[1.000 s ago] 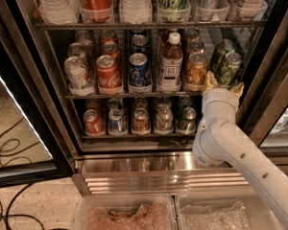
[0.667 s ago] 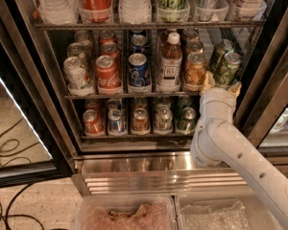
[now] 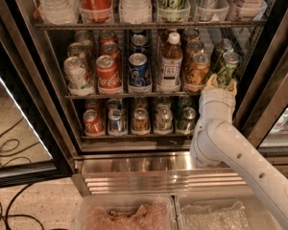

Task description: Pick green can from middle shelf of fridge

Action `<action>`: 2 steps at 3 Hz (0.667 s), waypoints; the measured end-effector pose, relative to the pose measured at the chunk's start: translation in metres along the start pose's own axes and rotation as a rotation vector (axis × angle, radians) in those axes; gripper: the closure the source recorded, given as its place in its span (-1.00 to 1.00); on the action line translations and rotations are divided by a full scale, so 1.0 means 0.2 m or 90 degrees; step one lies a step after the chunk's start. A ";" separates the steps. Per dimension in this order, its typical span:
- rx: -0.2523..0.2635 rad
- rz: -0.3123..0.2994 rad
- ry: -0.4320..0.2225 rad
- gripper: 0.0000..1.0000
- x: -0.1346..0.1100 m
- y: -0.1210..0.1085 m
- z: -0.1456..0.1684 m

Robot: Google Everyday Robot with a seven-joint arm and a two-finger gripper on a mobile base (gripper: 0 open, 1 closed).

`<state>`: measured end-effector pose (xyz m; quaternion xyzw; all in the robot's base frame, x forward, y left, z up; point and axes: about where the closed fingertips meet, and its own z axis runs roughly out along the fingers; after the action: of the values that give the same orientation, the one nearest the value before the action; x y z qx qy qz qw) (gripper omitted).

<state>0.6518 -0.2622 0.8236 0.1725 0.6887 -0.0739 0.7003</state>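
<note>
The end effector (image 3: pixel 221 84) is at the right end of the middle shelf (image 3: pixel 134 95) inside the fridge (image 3: pixel 144 169), at the tip of the white arm (image 3: pixel 230 147) that rises from the lower right. Its two yellowish fingertips (image 3: pixel 210 83) are spread moderately wide and point up and into the fridge, one on each side of the lower part of the front green can (image 3: pixel 229 67). The can's base is hidden behind the wrist, but the fingers are closed on the can.

The green can stands upright in the rightmost lane of the middle shelf, directly above and between the fingertips, close to the fridge's right frame. A second green can (image 3: pixel 221 51) stands just behind it in the same lane. An amber-orange can (image 3: pixel 198 71) stands in the next lane to the left, just beside the left fingertip, and a white-capped bottle (image 3: pixel 171 63) stands beyond that.
</note>
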 end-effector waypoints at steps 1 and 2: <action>0.000 0.000 0.000 0.28 0.00 0.00 0.00; 0.000 0.000 0.000 0.16 0.00 0.00 0.00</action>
<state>0.6518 -0.2622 0.8236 0.1726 0.6887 -0.0739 0.7003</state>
